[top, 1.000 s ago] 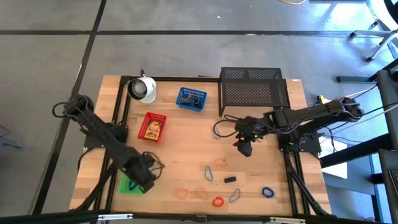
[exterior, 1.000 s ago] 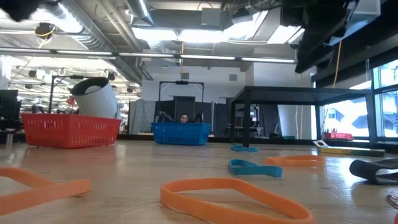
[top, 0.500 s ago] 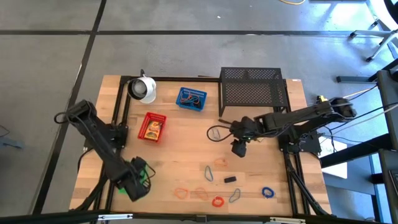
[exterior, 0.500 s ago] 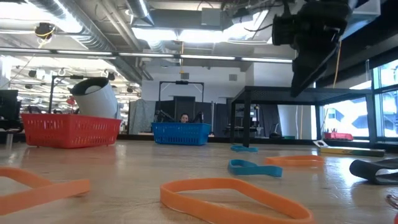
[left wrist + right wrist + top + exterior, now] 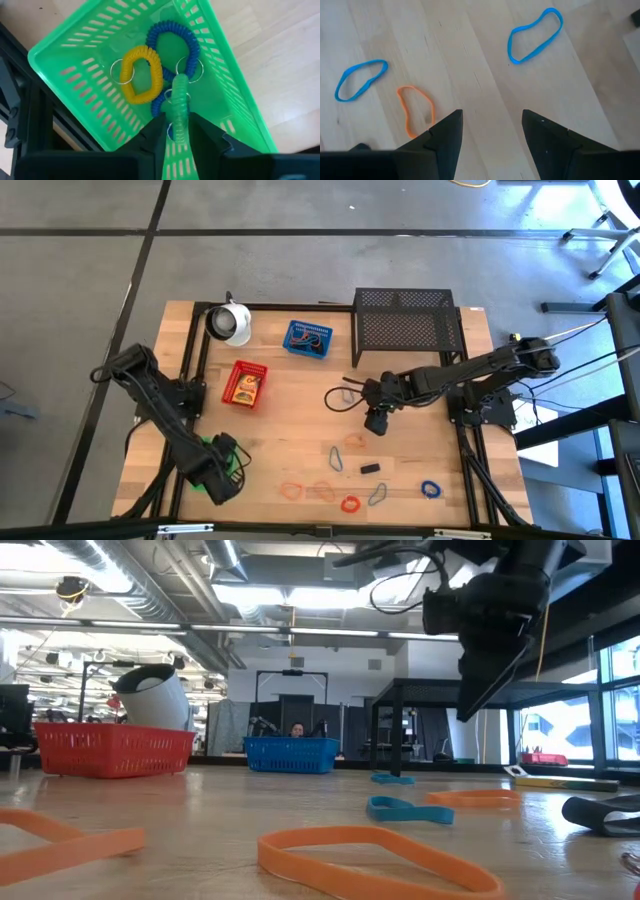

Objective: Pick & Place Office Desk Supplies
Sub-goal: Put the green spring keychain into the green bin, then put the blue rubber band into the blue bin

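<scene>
The left gripper (image 5: 177, 131) is hovering over the green tray (image 5: 70, 55) at the bench's (image 5: 290, 415) near-left corner, its fingers pinching a green coiled band (image 5: 179, 100) that is dangling into the tray. Right under it, a yellow coil (image 5: 142, 75) and a blue coil (image 5: 172, 37) are lying inside. The right gripper (image 5: 492, 135) is hanging above mid-bench with its fingers spread apart and empty; below it an orange band loop (image 5: 416, 110) and two blue band loops (image 5: 535, 35) are lying flat on the wood.
</scene>
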`<state>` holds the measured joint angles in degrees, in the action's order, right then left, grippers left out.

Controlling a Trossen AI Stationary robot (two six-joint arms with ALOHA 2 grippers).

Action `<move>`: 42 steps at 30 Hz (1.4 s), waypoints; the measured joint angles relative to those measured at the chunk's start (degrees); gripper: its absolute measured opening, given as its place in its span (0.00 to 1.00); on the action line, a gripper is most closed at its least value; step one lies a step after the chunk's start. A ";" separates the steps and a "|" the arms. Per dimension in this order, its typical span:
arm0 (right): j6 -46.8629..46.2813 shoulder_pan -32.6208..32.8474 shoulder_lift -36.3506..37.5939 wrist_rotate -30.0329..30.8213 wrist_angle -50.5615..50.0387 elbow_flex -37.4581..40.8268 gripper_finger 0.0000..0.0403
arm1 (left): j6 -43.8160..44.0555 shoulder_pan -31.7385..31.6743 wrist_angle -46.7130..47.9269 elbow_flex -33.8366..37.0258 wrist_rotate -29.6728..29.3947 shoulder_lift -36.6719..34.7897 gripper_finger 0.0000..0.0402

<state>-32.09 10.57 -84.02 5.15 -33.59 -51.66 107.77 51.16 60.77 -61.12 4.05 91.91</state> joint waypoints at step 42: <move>35.07 -6.42 -16.87 2.61 19.46 0.00 0.51 | -3.50 -6.78 5.20 0.00 -16.93 -18.22 0.26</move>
<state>2.99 4.15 -100.89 7.75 -14.14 -51.66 104.27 44.38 65.98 -61.12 -12.88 73.69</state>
